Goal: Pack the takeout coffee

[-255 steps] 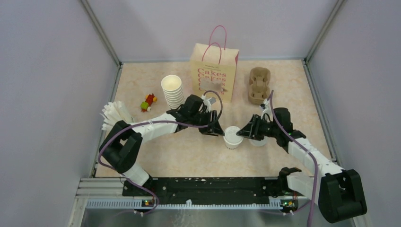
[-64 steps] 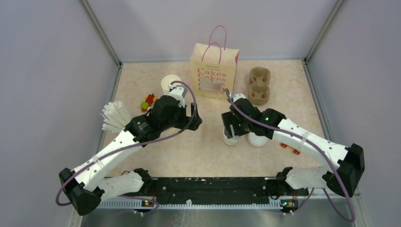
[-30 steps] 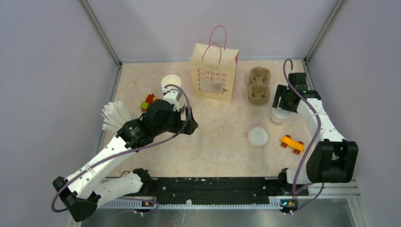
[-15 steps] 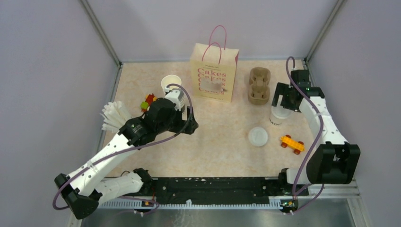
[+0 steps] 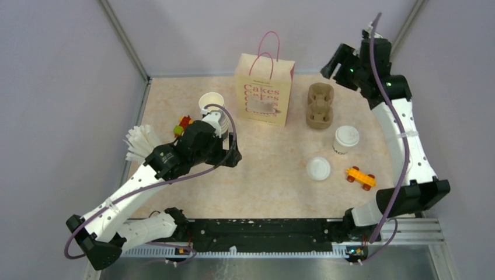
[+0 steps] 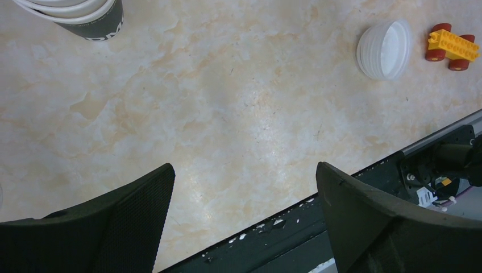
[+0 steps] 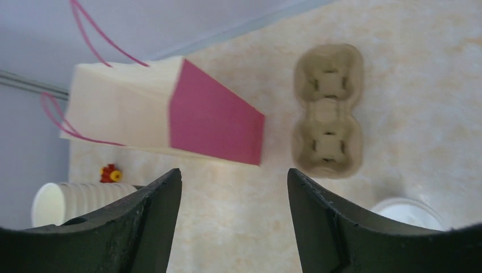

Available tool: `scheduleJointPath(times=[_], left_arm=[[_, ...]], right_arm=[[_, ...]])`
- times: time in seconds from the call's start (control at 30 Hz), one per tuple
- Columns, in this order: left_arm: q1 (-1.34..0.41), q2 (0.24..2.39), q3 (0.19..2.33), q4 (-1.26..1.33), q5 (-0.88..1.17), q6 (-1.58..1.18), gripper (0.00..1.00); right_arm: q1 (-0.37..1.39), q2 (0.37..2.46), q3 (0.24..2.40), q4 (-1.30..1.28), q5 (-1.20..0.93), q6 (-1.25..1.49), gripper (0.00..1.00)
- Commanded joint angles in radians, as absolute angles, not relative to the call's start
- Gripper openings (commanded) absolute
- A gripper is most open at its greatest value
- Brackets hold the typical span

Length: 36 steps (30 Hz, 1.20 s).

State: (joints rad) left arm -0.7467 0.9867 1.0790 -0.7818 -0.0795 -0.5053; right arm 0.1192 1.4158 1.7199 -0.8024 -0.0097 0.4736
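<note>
The takeout coffee (image 5: 346, 139), a small white cup with a white lid, stands alone on the table just in front of the brown cup carrier (image 5: 320, 105). In the right wrist view only its lid edge (image 7: 406, 209) shows at the bottom right. My right gripper (image 5: 334, 65) is open and empty, raised high over the back right corner, well apart from the cup; the right wrist view shows it (image 7: 234, 227) open. My left gripper (image 5: 233, 155) is open and empty, over the table's left middle (image 6: 243, 187).
A cream and pink "Cakes" paper bag (image 5: 264, 90) stands at the back centre. A stack of lidless cups (image 5: 212, 109) is beside the left arm. A stack of lids (image 5: 318, 168) and an orange toy car (image 5: 360, 177) lie in front of the coffee. A small toy (image 5: 183, 125) is at the left.
My right gripper has let go of the coffee cup and risen up and back toward the far right corner. The cup stays standing by the carrier. The left arm has moved up and to the left.
</note>
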Motion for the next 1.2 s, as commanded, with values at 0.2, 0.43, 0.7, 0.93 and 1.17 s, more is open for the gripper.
scheduleJointPath(times=[0.2,0.43,0.7,0.93,1.17], left_arm=[[-0.745,0.966,1.092,-0.790,-0.053,-0.502,0.99],[-0.744,0.888,1.054,-0.803,-0.062,-0.542,0.99],[-0.744,0.864,1.037,-0.816,-0.080,-0.551,0.99],[-0.744,0.889,1.044,-0.805,-0.087,-0.538,0.99],[-0.744,0.942,1.124,-0.837,-0.136,-0.503,0.99]], right_arm=[[0.385,1.805,2.203,-0.809,0.308,0.609,0.60],[0.405,1.941,2.288,-0.810,0.343,0.586,0.60],[0.407,2.022,2.267,-0.805,0.255,0.565,0.56],[0.411,2.039,2.287,-0.834,0.296,0.521,0.41],[0.411,2.021,2.326,-0.899,0.342,0.420,0.08]])
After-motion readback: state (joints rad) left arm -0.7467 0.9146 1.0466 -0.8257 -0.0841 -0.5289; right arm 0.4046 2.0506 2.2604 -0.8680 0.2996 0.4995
